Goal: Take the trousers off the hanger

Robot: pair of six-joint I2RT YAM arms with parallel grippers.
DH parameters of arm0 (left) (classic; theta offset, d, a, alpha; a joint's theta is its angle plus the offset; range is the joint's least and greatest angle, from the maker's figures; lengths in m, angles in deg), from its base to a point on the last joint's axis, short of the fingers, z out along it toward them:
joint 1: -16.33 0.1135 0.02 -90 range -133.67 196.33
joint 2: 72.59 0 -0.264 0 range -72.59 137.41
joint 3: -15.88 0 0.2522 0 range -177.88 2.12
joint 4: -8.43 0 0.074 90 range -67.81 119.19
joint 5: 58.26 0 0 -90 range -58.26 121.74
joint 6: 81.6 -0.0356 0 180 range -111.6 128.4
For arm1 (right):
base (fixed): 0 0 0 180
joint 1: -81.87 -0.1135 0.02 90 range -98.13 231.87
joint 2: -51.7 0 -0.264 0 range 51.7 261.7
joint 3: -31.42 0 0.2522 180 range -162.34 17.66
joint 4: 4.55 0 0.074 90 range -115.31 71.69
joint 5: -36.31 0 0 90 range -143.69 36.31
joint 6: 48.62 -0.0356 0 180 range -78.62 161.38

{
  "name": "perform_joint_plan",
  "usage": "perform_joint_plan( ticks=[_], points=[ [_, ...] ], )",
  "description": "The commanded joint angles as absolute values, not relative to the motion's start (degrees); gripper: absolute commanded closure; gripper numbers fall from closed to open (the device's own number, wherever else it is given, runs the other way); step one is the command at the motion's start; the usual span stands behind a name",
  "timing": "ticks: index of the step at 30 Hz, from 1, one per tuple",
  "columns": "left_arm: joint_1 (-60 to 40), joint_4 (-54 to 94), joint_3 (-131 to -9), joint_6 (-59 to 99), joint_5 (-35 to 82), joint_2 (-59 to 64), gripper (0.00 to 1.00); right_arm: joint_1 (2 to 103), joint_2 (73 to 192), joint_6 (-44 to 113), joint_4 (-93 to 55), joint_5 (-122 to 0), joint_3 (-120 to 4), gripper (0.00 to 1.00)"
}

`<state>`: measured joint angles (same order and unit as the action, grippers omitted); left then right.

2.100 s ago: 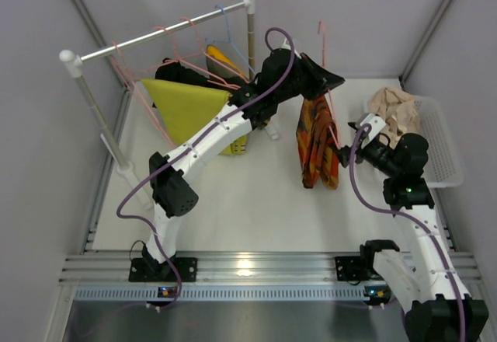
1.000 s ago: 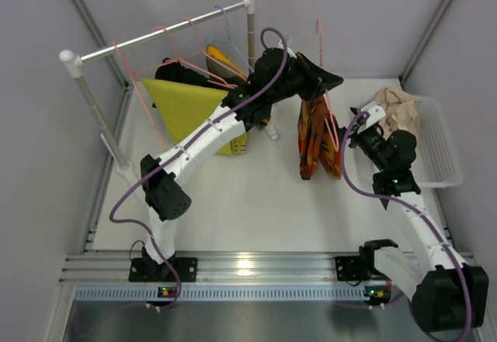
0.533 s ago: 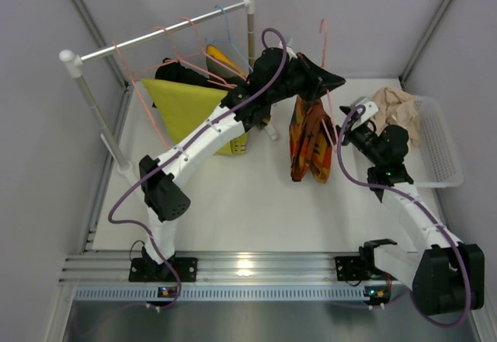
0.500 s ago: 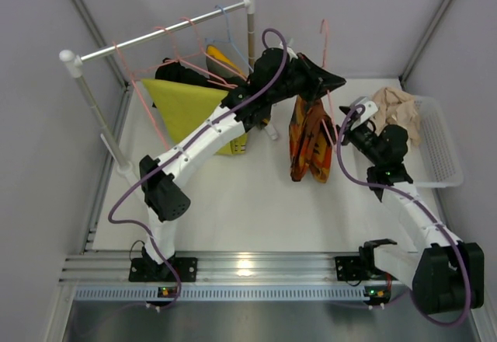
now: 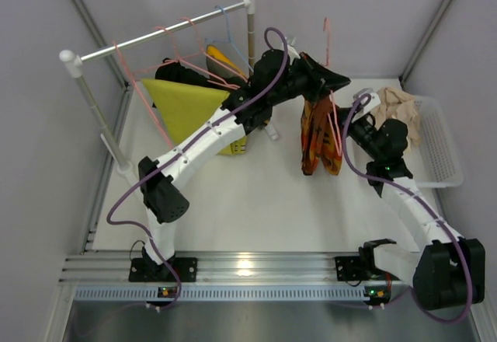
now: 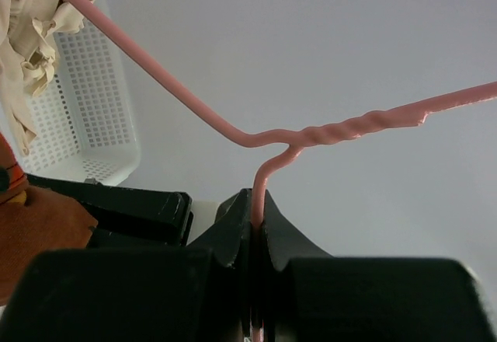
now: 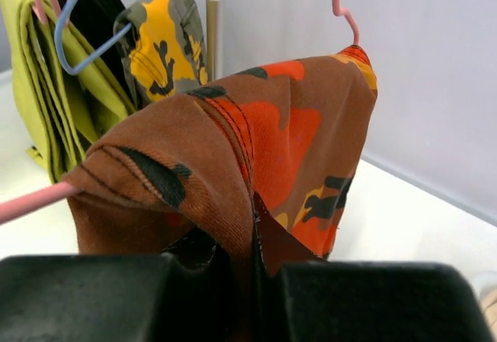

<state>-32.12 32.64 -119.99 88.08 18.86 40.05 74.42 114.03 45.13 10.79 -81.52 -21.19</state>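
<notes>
The right gripper (image 7: 252,237) is pinched shut on a fold of the orange-red trousers (image 7: 295,124). They drape over a pink hanger (image 6: 311,136) held above the far right part of the table (image 5: 256,202). The left gripper (image 6: 255,221) is clamped on the hanger's neck. The beige trousers (image 5: 396,105) lie in a white basket (image 5: 443,155) at the table's right edge. This looks like the pulling-off step. The next move likely calls for drawing the cloth sideways off the bar with the hanger held steady.

Orange-red trousers (image 5: 320,136), dark blotches; pink hanger (image 6: 311,135); beige trousers (image 5: 396,107); white basket (image 5: 443,155).
</notes>
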Motion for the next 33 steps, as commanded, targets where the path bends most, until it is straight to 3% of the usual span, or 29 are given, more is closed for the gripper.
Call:
perform_joint_plan(
  ticks=[1, 21, 33],
  points=[
    [-33.9, 23.5, -119.2, 89.1, 13.7, 31.8, 1.00, 75.1, 111.0, 41.2, 13.3, -78.7, -26.5, 1.00],
    [-29.9, 30.5, -101.3, 72.8, 10.1, 29.3, 1.00, 84.0, 99.8, 20.6, 0.7, -74.8, -48.1, 1.00],
    [-29.5, 38.2, -100.2, 64.9, 7.0, 31.9, 1.00, 84.6, 98.4, 24.1, -2.2, -65.9, -56.8, 1.00]
  ],
)
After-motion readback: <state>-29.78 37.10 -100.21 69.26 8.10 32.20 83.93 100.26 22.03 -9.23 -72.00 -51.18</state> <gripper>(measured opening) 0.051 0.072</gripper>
